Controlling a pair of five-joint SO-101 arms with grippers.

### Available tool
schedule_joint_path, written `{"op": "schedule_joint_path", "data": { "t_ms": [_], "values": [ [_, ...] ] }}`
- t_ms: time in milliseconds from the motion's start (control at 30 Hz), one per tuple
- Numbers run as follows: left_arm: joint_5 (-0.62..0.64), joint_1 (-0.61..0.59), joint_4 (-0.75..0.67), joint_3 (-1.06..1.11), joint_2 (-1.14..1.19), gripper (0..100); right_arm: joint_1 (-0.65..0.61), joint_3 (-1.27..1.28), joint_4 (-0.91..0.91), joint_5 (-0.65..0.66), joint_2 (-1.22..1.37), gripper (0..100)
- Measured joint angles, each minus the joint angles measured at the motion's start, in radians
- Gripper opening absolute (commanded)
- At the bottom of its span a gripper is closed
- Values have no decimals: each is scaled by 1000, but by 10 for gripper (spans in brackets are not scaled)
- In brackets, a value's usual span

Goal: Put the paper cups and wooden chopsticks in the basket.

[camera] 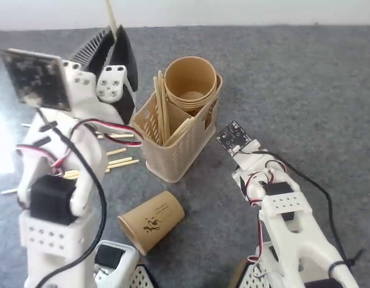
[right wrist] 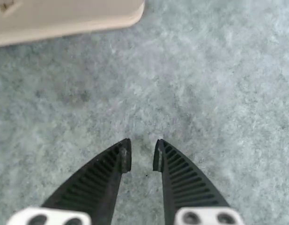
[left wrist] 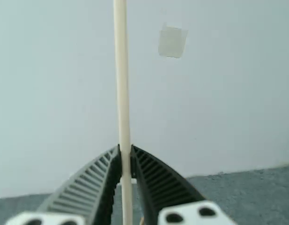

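dark print on paper cup [camera: 152,221], not legible

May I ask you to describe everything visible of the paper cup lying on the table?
The paper cup is brown, kraft-like paper with a dark printed mark on its wall. It lies on its side on the grey table, with its wide mouth toward the arms' bases and its narrower bottom toward the basket, apart from it. It looks undented, and only the table seems to touch it.
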Motion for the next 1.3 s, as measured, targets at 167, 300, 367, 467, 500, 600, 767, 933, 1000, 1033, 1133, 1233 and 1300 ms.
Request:
{"op": "schedule_joint_path", "data": {
  "t_ms": [167, 300, 367, 467, 500, 600, 767, 933, 1000, 1033, 1133, 1233, 1300],
  "values": [
    [87, 34, -44, 192, -3, 11, 0, 5, -21, 17, 0, 91],
    [89, 86, -161, 361, -8, 12, 0, 5, -21, 20, 0, 91],
    [51, 98, -256, 443, -8, 13, 0, 5, -21, 20, 0, 91],
    [-6, 103, -373, 551, -8, 73, 0, 5, -21, 20, 0, 91],
    [-20, 103, -382, 560, -6, 102, 0, 5, -21, 20, 0, 91],
    [-64, 103, -376, 566, -8, 162, 0, 5, -21, 20, 0, 91],
    [-71, 87, -311, 555, -14, 187, 0, 5, -21, 20, 0, 91],
    [-72, 51, -161, 448, -14, 188, 0, 5, -21, 21, 0, 91],
    [-117, 32, -60, 384, -14, 187, 0, 5, -21, 21, 0, 91],
    [-160, 23, 0, 348, -14, 186, 0, 5, -21, 21, 0, 91],
    [-342, 8, 227, 210, -14, 185, 0, 5, -21, 21, 0, 91],
    [-582, -8, 506, 48, -14, 185, 0, 5, -21, 21, 0, 91],
    [-743, -35, 684, -54, -18, 185, 0, 5, -21, 21, 0, 91]
  ]
}}
